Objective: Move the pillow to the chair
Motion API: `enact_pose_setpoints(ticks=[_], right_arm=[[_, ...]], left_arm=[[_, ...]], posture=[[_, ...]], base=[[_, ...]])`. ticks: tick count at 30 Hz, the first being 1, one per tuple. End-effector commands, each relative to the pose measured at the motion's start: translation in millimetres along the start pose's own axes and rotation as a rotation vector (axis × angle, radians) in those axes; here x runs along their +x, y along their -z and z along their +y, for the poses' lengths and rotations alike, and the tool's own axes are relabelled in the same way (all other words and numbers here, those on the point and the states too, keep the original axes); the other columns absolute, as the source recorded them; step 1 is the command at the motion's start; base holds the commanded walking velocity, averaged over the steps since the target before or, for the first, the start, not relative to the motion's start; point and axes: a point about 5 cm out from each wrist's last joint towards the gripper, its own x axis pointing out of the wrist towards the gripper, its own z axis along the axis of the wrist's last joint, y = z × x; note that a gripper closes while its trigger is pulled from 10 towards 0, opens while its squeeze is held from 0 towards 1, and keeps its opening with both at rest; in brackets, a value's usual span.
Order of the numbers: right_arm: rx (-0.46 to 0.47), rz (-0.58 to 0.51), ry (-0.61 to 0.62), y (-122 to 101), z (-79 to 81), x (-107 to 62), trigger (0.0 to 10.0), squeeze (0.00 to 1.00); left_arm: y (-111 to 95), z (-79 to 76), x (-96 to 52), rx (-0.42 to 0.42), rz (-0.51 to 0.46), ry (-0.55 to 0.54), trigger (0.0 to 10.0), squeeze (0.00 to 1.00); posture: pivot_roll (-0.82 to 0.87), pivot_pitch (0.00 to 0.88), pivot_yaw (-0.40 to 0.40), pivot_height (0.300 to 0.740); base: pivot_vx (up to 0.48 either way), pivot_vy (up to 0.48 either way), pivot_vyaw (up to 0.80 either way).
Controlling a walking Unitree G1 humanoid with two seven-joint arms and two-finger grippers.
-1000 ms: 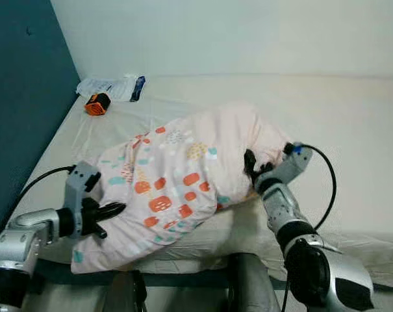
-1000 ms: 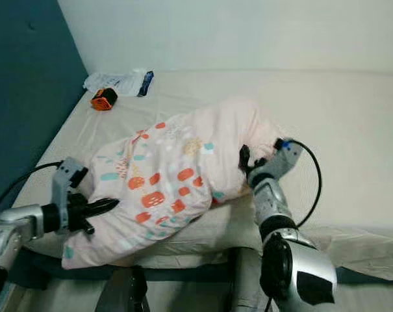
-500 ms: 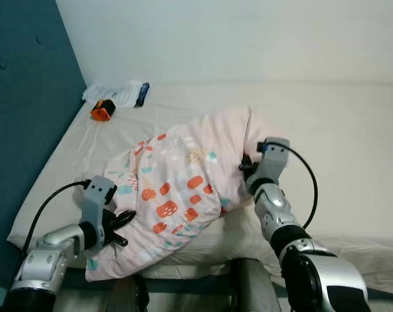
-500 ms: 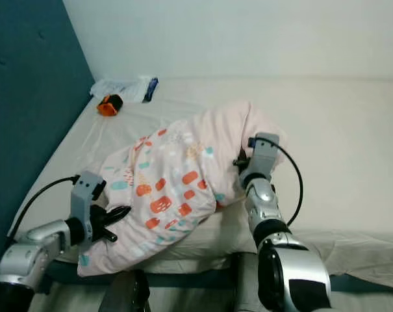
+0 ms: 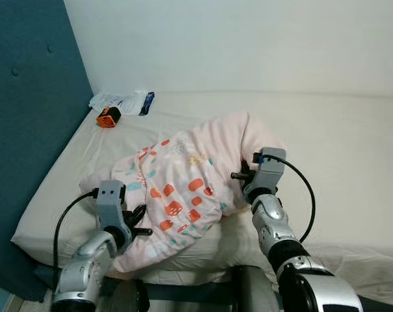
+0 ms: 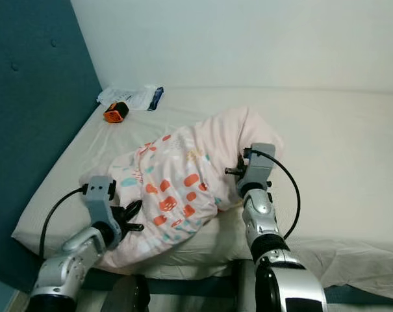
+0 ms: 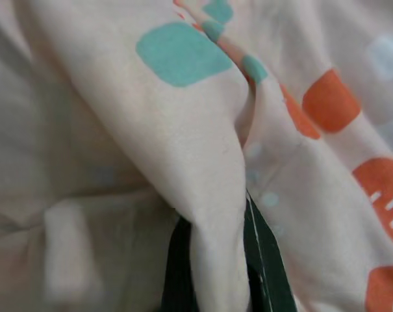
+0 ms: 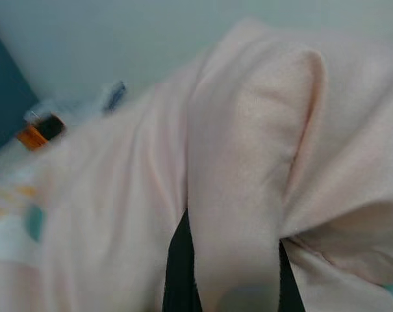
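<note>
Left eye view: pillow (image 5: 190,185) between left gripper (image 5: 136,221) and right gripper (image 5: 243,174).

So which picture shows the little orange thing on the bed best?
The right eye view: the orange thing sits sharp and unblocked near the bed's far corner, beside a white packet. The left eye view shows it equally whole, slightly smaller. The right wrist view catches it as a blur past the pillow.

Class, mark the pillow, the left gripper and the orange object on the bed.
pillow (image 5: 183,188), left eye view, patterned middle.
left gripper (image 5: 139,220), left eye view, between fingertips at fabric.
orange object (image 5: 107,118), left eye view, its body.
</note>
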Motion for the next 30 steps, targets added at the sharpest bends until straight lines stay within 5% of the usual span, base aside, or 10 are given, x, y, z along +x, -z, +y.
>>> enact_pose_setpoints(ticks=[1, 8, 12, 15, 23, 26, 29, 30], right_arm=[[0.002, -0.01, -0.112, -1.9, 21.7, 1.4, 0.0, 0.0], [0.006, -0.056, -0.15, -11.5, 25.6, 1.6, 0.0, 0.0], [0.006, -0.115, -0.183, -25.2, 29.4, 0.8, 0.0, 0.0], [0.003, -0.17, -0.209, -41.3, 34.3, -0.2, 0.0, 0.0], [0.058, -0.259, -0.226, -64.0, 39.9, -4.2, 0.0, 0.0], [0.149, -0.332, -0.2, -79.1, 45.0, -6.4, 0.0, 0.0], [0.199, -0.342, -0.189, -82.9, 45.7, -8.3, 0.0, 0.0], [0.192, -0.305, -0.174, -79.1, 44.7, -8.5, 2.1, 0.0]], left_arm=[[-15.8, -18.5, 6.2, -0.013, -0.084, 0.051, 0.0, 0.0], [-22.9, -27.0, 8.5, -0.046, -0.107, 0.055, 0.0, 0.0], [-25.7, -33.4, 9.7, 0.008, -0.069, 0.06, 0.0, 0.0], [-44.5, -46.4, 8.1, 0.075, -0.173, 0.099, 0.0, 0.0], [-68.8, -59.4, 5.6, 0.031, -0.318, 0.068, 0.0, 0.0], [-90.1, -62.6, 0.8, -0.037, -0.453, 0.031, 0.0, 0.0], [-95.9, -63.3, -0.8, -0.07, -0.486, 0.021, 0.0, 0.0], [-96.6, -63.4, -1.1, -0.084, -0.489, 0.013, 0.0, 0.0]], posture=[[0.06, 0.0, -0.051, 0.549], [0.06, 0.0, -0.058, 0.549], [0.05, 0.0, -0.058, 0.549], [0.05, 0.0, -0.072, 0.549], [0.05, 0.0, -0.081, 0.549], [0.05, 0.0, -0.082, 0.549], [0.05, 0.0, -0.082, 0.549], [0.05, 0.0, -0.084, 0.549]], base=[[0.0, 0.0, 0.0], [0.0, 0.0, 0.0], [0.0, 0.0, 0.0], [0.0, 0.0, 0.0], [0.0, 0.0, 0.0], [0.0, 0.0, 0.0], [0.0, 0.0, 0.0], [0.0, 0.0, 0.0]])
